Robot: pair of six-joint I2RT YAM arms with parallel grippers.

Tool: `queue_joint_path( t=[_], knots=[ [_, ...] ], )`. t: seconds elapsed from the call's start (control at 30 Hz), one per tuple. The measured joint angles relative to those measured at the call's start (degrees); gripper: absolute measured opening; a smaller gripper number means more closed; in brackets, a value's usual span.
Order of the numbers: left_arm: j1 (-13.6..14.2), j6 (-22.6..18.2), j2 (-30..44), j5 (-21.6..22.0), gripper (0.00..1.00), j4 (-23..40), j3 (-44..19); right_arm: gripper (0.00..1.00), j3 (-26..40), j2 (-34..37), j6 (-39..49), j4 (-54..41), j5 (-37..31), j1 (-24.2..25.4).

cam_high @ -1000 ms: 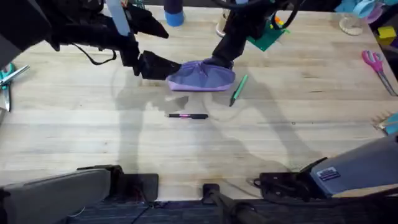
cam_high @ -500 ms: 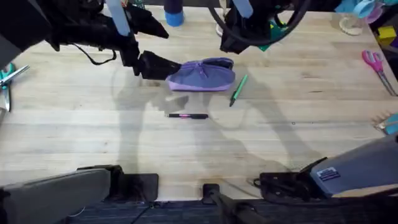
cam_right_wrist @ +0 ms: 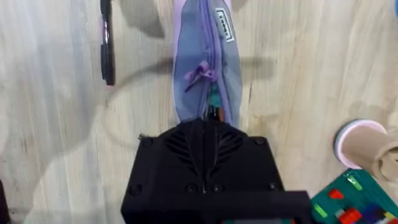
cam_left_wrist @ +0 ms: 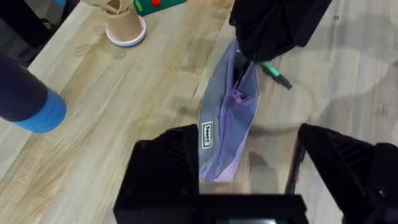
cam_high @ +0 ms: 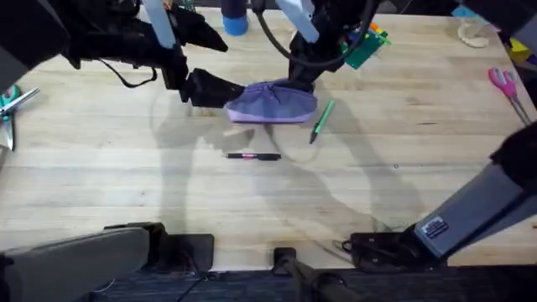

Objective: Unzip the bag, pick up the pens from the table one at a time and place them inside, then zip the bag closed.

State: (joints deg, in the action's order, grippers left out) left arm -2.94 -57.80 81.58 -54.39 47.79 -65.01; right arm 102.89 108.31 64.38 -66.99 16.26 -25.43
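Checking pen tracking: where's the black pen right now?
In the overhead view the black pen lies flat on the table near the middle, just in front of the bag, with the green pen off to its right, apart from both.

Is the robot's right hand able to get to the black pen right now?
Probably yes. The black pen lies alone on bare table, just in front of the bag where the right hand is. The bag lies between them, and that hand is at the zipper.
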Motion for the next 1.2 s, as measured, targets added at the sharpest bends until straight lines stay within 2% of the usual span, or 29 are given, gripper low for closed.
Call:
queue_joint_path(
  t=[0.33, 0.97, 1.2],
  knots=[
    [0.0, 0.0, 0.0, 0.0, 0.994, -0.02, 0.0, 0.03, 0.02, 4.24, 0.03, 2.65, 1.41, 0.0],
    [0.0, 0.0, 0.0, 0.0, 0.993, 0.0, 0.0, 0.033, 0.02, 7.7, 0.2, 4.88, 1.41, -0.16],
    [0.0, 0.0, 0.0, 0.0, 0.993, -0.02, 0.0, 0.08, 0.02, 7.7, 0.2, 4.86, 1.34, -0.4]
  ],
)
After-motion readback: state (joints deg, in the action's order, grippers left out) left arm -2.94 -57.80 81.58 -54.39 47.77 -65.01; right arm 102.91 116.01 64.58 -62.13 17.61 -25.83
